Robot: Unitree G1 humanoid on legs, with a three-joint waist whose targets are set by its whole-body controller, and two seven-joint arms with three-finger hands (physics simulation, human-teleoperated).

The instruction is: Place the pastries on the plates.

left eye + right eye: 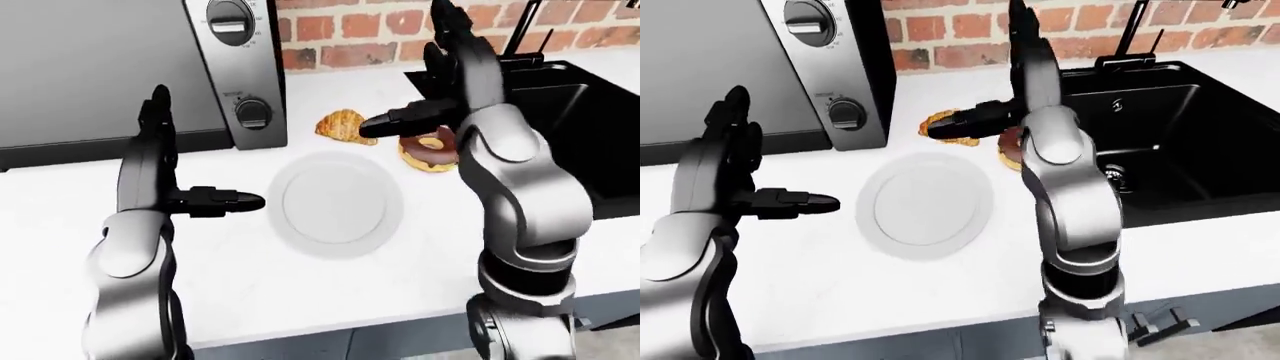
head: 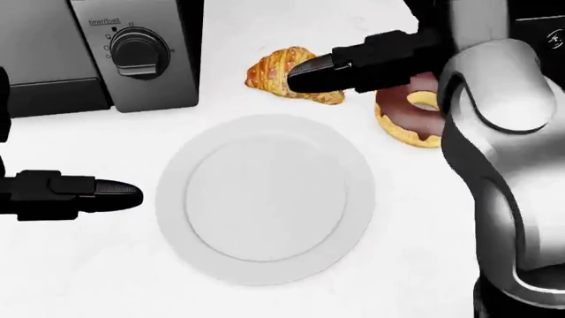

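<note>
A white plate point(image 2: 265, 199) lies flat on the white counter, with nothing on it. Above it in the head view sits a golden croissant point(image 2: 273, 71), and to its right a chocolate-glazed donut point(image 2: 408, 118). My right hand point(image 2: 305, 76) is open, its black fingers stretched leftward over the croissant's right end and hiding part of it; whether they touch it I cannot tell. My left hand point(image 2: 124, 193) is open too, hovering left of the plate with its fingers pointing at the rim. Neither hand holds anything.
A steel microwave point(image 1: 100, 67) with knobs stands against the brick wall, left of the croissant. A black sink point(image 1: 1160, 135) with a faucet point(image 1: 1130, 34) opens to the right of the donut. The counter's near edge point(image 1: 330, 326) runs below the plate.
</note>
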